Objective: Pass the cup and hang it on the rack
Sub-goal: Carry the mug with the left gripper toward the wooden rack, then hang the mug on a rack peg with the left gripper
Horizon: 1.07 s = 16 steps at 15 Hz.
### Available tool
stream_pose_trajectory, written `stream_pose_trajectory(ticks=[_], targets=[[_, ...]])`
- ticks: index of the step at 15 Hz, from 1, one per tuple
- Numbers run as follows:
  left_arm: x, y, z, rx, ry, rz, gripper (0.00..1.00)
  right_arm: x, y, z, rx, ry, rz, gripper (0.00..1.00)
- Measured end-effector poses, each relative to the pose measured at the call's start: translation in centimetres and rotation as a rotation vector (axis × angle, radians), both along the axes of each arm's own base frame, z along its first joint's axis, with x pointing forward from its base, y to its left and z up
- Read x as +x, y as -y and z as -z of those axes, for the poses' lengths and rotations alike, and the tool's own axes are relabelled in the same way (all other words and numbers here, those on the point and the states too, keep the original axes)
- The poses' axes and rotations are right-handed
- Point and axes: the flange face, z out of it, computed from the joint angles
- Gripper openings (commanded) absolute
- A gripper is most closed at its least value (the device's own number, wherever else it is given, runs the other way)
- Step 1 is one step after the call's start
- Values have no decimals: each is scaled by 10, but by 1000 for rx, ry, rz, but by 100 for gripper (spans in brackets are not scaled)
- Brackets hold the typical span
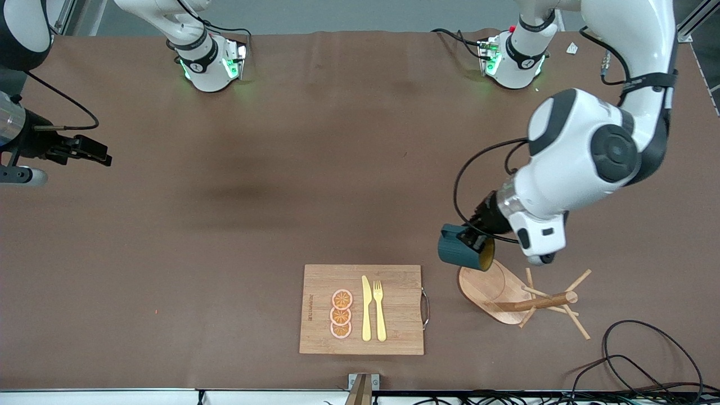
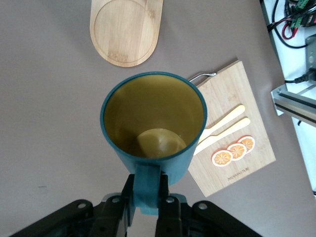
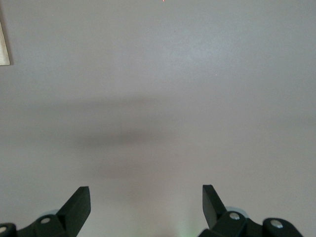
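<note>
The right hand point(image 3: 146, 207) is seen with its two dark fingers point(image 3: 79, 205) spread wide apart, and nothing is held between them. Beneath it, the plain brown bench point(image 3: 163, 74) is shown, crossed by a soft dark shadow band. A sliver of a light wooden board point(image 3: 4, 47) is cut off at the frame's edge.

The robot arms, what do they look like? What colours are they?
Both arms are chunky, rounded white tubes with black joint bands and loose black cables. Green lights glow at the bases. The left gripper and right gripper are black with two flat fingers.
</note>
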Motion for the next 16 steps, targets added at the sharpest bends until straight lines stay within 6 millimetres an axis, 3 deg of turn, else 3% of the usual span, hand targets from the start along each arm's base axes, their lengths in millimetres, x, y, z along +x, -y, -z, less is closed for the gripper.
stream_pose_trajectory(ticks=[6,8,16], targets=[[32,-90,5,-345,-22,-24,0,1,0,-3,-1,8,6,100],[39,-111,11,-408,-10,-24,1,0,0,-4,-1,2,7,100],[57,-142,50,-628,-13,-54,1,5,1,-19,-3,17,9,100]])
